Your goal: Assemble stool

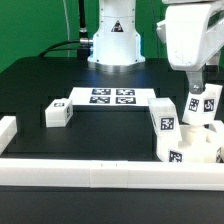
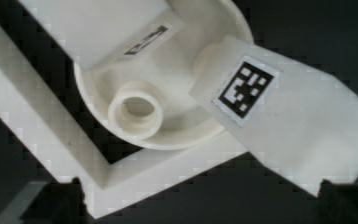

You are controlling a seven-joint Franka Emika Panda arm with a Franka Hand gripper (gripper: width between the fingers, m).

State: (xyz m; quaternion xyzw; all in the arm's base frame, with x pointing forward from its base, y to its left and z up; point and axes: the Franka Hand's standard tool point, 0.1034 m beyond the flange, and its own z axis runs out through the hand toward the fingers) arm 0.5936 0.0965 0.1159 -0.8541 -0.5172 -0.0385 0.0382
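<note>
In the wrist view the round white seat (image 2: 158,60) lies below the camera, with a raised socket (image 2: 137,110) on its face. A blocky white leg (image 2: 274,110) with a black-and-white tag stands up from the seat. My gripper (image 2: 197,208) is open above them, its dark fingertips (image 2: 34,205) at the picture's edges and nothing between them. In the exterior view my gripper (image 1: 194,88) hangs over a cluster of tagged stool parts (image 1: 180,140) in the front corner on the exterior view's right. Another leg (image 1: 57,113) lies alone on the exterior view's left.
The marker board (image 1: 112,97) lies flat in the middle, in front of the robot base (image 1: 113,45). White border rails (image 1: 100,176) run along the front and along the exterior view's left (image 1: 8,130). One rail (image 2: 34,100) sits close beside the seat.
</note>
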